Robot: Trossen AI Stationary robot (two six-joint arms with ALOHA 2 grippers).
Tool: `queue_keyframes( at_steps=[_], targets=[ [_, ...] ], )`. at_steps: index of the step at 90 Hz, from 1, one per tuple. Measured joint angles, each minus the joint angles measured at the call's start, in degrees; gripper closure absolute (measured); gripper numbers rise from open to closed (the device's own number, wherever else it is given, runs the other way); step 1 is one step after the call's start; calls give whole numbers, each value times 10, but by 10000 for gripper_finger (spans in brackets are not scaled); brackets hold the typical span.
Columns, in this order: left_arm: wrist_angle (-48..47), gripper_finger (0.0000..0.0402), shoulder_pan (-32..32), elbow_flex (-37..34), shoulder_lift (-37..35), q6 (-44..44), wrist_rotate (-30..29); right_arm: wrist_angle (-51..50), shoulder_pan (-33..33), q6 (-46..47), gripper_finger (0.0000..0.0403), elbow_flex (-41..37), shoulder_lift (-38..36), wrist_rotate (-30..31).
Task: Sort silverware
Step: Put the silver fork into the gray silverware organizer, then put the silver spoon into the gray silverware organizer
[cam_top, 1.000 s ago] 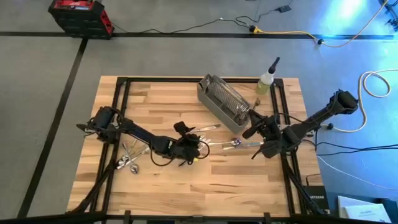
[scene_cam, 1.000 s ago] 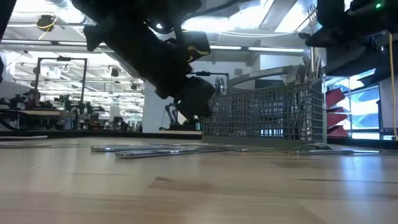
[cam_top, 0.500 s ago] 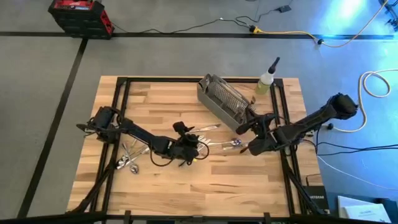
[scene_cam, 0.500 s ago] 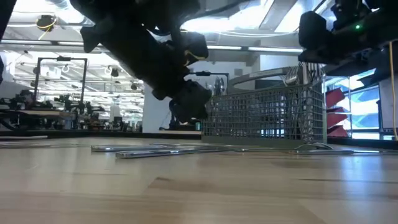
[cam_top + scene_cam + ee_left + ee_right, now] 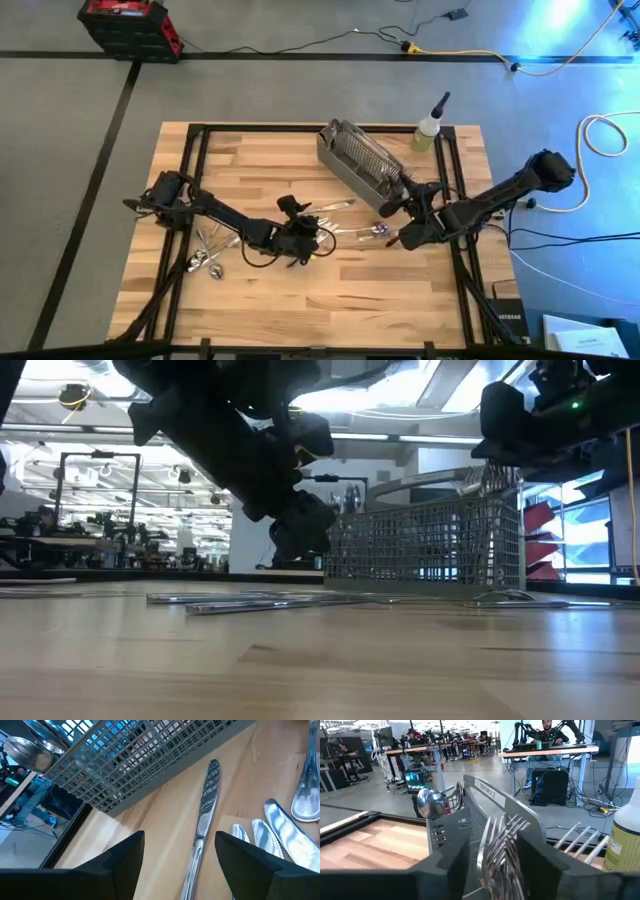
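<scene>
Right gripper (image 5: 392, 224) nearer basket (image 5: 358, 160), fork (image 5: 499, 851) between jaws

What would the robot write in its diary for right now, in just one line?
left tool: open, low over a knife on table | right tool: open, over forks in mesh basket | loose silverware remains

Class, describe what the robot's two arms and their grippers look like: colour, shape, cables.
Both arms are dark, slim and jointed. The left gripper has two flat black wedge-shaped fingers. The right gripper has broad dark grey fingers. A thin black cable loops beside the left wrist.
</scene>
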Motion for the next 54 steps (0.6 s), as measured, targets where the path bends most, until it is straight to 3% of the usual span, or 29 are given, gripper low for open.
queue_keyframes(
  at_steps=[25, 40, 54],
  targets=[
    [-67, 174, -8, -1, -12, -21, -26, -1, 0, -40, 212, 14, -2, -6],
    [-115, 174, -47, 0, -91, -36, -66, 0, 1, -191, 212, 58, -2, -6],
    [-228, 174, -86, 0, -181, -60, -100, 0, 1, -327, 212, 109, -2, -19]
  ],
)
